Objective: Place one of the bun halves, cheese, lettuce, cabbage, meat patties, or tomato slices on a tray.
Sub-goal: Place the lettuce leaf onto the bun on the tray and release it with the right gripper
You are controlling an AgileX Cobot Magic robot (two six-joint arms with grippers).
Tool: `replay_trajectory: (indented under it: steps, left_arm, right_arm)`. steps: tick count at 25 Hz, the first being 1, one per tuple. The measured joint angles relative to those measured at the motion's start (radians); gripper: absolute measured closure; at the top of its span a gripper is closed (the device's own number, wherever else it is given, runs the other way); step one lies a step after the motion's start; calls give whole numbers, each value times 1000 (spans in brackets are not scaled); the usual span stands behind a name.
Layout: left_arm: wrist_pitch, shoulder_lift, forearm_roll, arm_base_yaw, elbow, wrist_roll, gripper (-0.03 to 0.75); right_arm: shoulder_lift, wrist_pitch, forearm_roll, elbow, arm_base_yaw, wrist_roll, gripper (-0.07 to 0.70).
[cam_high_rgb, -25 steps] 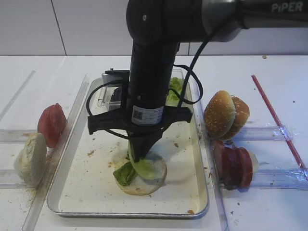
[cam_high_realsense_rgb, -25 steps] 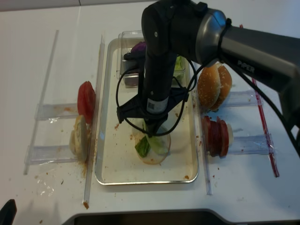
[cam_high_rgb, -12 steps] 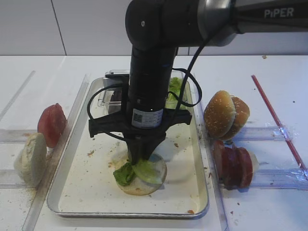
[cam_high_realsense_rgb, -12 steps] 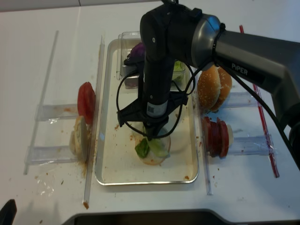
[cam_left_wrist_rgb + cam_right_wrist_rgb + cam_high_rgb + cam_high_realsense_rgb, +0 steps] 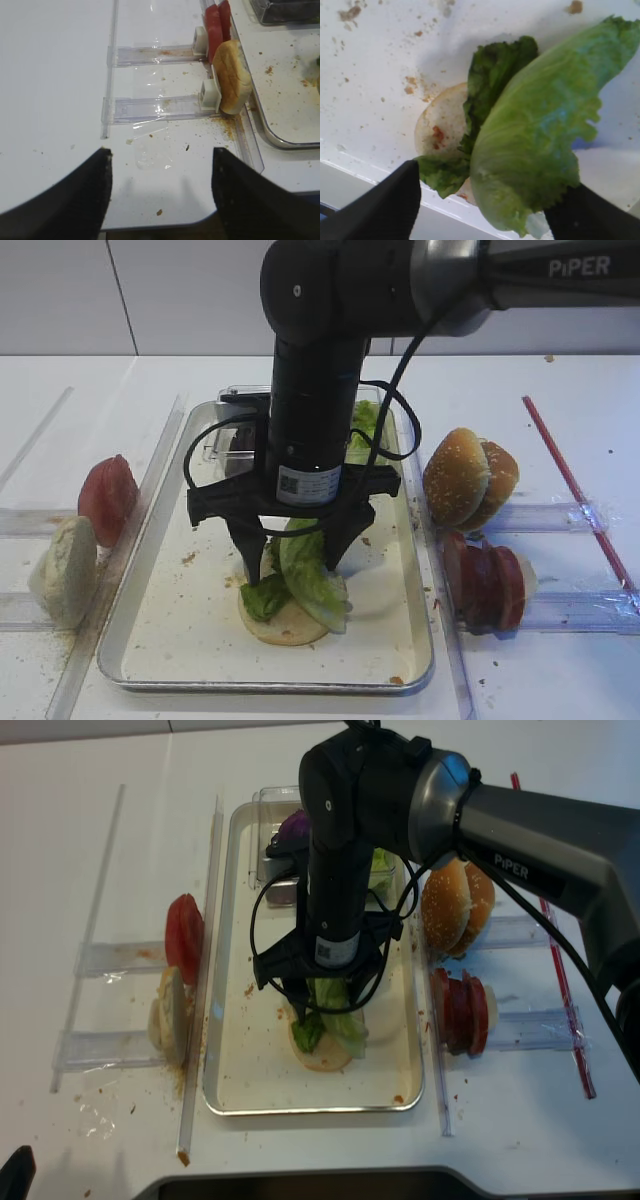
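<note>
pose: I am hanging upright over the tray (image 5: 150, 640) | jaws: standing wide, straddling the lettuce (image 5: 312, 575), gripping nothing | change: pinching it a second ago

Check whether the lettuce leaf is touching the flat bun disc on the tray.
Touching. In the right wrist view the lettuce drapes directly over the bun disc with no gap; the exterior high view shows the same overlap.

Shiny silver rectangular metal tray (image 5: 415, 640), floor matt cream, crumb-speckled. Waxy, ruffled light green lettuce leaf (image 5: 312, 575) over dry, floury pale round bun disc (image 5: 280, 624). Matt black plastic tool (image 5: 295, 548). Clear glossy plastic rails (image 5: 150, 107) on smooth white table (image 5: 50, 100).
</note>
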Motion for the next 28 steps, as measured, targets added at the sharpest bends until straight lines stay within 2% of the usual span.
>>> replay_trajectory:
  steps: [28]
  left_arm:
    - [0,0,0,0,0,0,293]
  right_arm:
    - [-83,6,-79,-18,0,3,78]
